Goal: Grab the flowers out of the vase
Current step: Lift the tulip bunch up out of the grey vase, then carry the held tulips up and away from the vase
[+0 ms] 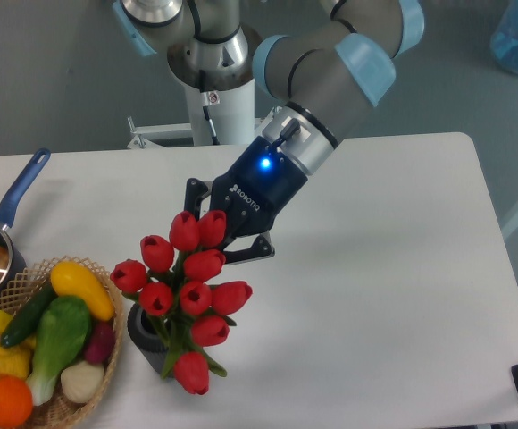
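The flowers, a bunch of red tulips with green stems and leaves, hang tilted above the front left of the white table. My gripper is shut on the bunch from the upper right, its fingertips partly hidden behind the top blooms. The vase, small and dark grey, stands partly hidden under the bunch, next to the basket. Whether the stem ends are still inside the vase does not show.
A wicker basket of vegetables and fruit stands at the front left, touching the vase. A saucepan with a blue handle sits at the left edge. The robot base rises behind the table.
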Controlling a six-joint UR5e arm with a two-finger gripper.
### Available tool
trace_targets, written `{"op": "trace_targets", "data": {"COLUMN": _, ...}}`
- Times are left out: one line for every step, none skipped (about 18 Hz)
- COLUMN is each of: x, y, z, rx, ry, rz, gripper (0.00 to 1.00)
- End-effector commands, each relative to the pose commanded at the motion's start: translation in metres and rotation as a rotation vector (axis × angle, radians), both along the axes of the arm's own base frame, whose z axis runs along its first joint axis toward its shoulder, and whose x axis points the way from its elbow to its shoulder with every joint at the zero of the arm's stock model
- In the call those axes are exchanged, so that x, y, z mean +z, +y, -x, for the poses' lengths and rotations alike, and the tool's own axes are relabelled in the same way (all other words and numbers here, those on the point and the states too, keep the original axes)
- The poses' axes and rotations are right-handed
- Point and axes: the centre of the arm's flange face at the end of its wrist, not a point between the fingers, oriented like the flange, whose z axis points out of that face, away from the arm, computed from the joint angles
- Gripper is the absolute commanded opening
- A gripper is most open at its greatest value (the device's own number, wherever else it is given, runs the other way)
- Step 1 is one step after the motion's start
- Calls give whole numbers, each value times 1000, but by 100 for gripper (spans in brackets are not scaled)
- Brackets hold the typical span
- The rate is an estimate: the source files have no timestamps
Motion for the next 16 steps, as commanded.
{"op": "trace_targets", "data": {"x": 2, "y": -2, "z": 3, "rx": 2, "ry": -3, "rz": -8, "gripper": 0}}
{"op": "trace_targets", "data": {"x": 4, "y": -4, "z": 5, "rx": 4, "ry": -11, "rz": -15, "gripper": 0}}
{"op": "trace_targets", "data": {"x": 7, "y": -5, "z": 6, "rx": 4, "ry": -15, "rz": -20, "gripper": 0}}
{"op": "trace_targets", "data": {"x": 7, "y": -7, "z": 8, "rx": 6, "ry": -18, "rz": -22, "gripper": 0}}
{"op": "trace_targets", "data": {"x": 8, "y": -9, "z": 10, "rx": 10, "ry": -21, "rz": -27, "gripper": 0}}
{"op": "trace_targets", "data": {"x": 10, "y": -10, "z": 11, "rx": 9, "ry": -21, "rz": -32, "gripper": 0}}
{"op": "trace_targets", "data": {"x": 14, "y": -12, "z": 13, "rx": 12, "ry": -16, "rz": -36, "gripper": 0}}
{"op": "trace_targets", "data": {"x": 17, "y": -16, "z": 16, "rx": 21, "ry": -21, "rz": -41, "gripper": 0}}
{"op": "trace_targets", "data": {"x": 23, "y": -19, "z": 20, "rx": 22, "ry": -32, "rz": -56, "gripper": 0}}
{"op": "trace_targets", "data": {"x": 28, "y": -23, "z": 24, "rx": 24, "ry": -40, "rz": -69, "gripper": 0}}
{"op": "trace_targets", "data": {"x": 31, "y": -25, "z": 26, "rx": 28, "ry": -51, "rz": -74, "gripper": 0}}
{"op": "trace_targets", "data": {"x": 34, "y": -28, "z": 30, "rx": 37, "ry": -60, "rz": -76, "gripper": 0}}
{"op": "trace_targets", "data": {"x": 36, "y": -30, "z": 32, "rx": 39, "ry": -62, "rz": -80, "gripper": 0}}
{"op": "trace_targets", "data": {"x": 37, "y": -30, "z": 32, "rx": 37, "ry": -63, "rz": -85, "gripper": 0}}
{"op": "trace_targets", "data": {"x": 38, "y": -32, "z": 34, "rx": 38, "ry": -68, "rz": -90, "gripper": 0}}
{"op": "trace_targets", "data": {"x": 38, "y": -36, "z": 38, "rx": 43, "ry": -72, "rz": -95, "gripper": 0}}
